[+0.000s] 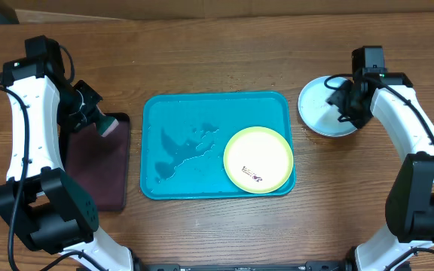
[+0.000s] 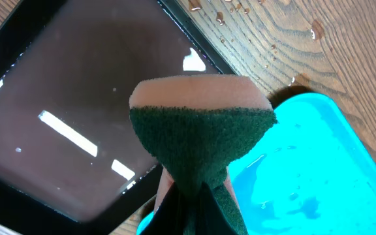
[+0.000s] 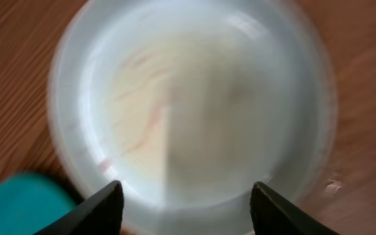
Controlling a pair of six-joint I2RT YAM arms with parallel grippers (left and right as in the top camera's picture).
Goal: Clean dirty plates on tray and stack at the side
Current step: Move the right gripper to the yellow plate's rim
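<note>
— Where is the yellow-green plate [image 1: 258, 159]?
— On the tray's [image 1: 179, 120] right end, smeared; a second plate [image 1: 316, 114] is set on the desk [image 1: 202, 45] beneath the spread right pincer [image 3: 185, 205].
— Risk?
— It could be slid over the wet tray by the sponge [image 2: 201, 124] pinched in the left pincer [image 1: 102, 122].

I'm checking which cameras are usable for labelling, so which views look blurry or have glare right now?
Right wrist view: the pale plate is smeared with blur. Left wrist view: sharp on the sponge, but bright light streaks glare on the dark tray. Overhead view: sharp and evenly lit, wet sheen on the teal tray.
</note>
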